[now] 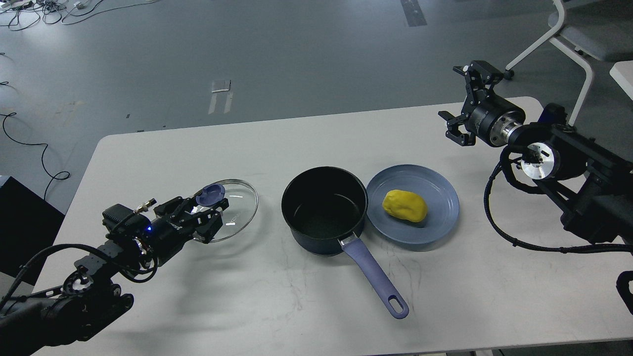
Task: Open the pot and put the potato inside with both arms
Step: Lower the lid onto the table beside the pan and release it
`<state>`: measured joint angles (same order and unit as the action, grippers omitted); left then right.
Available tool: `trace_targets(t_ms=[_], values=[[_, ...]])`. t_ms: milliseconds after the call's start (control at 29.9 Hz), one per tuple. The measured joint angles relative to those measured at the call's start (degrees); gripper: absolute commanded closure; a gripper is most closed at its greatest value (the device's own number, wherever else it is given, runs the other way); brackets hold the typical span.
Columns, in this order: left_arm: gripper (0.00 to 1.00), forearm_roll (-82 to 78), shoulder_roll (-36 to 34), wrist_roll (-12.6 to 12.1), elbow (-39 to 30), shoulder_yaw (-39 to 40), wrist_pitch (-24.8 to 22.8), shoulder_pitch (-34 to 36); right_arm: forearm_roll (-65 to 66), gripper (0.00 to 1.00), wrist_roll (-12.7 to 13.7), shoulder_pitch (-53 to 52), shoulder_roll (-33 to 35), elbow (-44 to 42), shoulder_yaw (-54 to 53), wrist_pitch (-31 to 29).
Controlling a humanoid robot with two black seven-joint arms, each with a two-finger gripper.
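The dark pot (pixel 324 210) stands uncovered at the table's middle, its purple handle (pixel 375 278) pointing to the front right. The yellow potato (pixel 404 205) lies on a blue plate (pixel 440 220) just right of the pot. My left gripper (pixel 211 203) is shut on the blue knob (pixel 210 194) of the glass lid (pixel 240 205). It holds the lid low over the table, left of the pot. My right gripper (pixel 459 103) is open and empty, raised above the table's far right, well behind and to the right of the plate.
The white table (pixel 277 143) ends close behind my right gripper. A white chair frame (pixel 568 44) stands off the far right corner. A black box (pixel 20 217) sits left of the table. Cables lie on the floor at the left.
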<state>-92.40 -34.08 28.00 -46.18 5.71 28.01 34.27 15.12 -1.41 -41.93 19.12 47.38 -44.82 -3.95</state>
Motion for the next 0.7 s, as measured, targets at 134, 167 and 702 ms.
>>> trace_targets(t_ms=[134,167,702], values=[[0.74,-0.2,0.4,0.0,0.4,0.0,0.0,-0.6,0.0,0.0,0.0,0.0,0.0,0.0,0.0,0.0],[0.73,-0.2,0.4,0.0,0.5,0.0,0.0,-0.8,0.0,0.0,0.0,0.0,0.0,0.0,0.0,0.0],[0.04,2.2,1.4,0.0,0.4,0.2,0.0,-1.1,0.0,0.0,0.0,0.3,0.1,-0.4,0.0,0.0]])
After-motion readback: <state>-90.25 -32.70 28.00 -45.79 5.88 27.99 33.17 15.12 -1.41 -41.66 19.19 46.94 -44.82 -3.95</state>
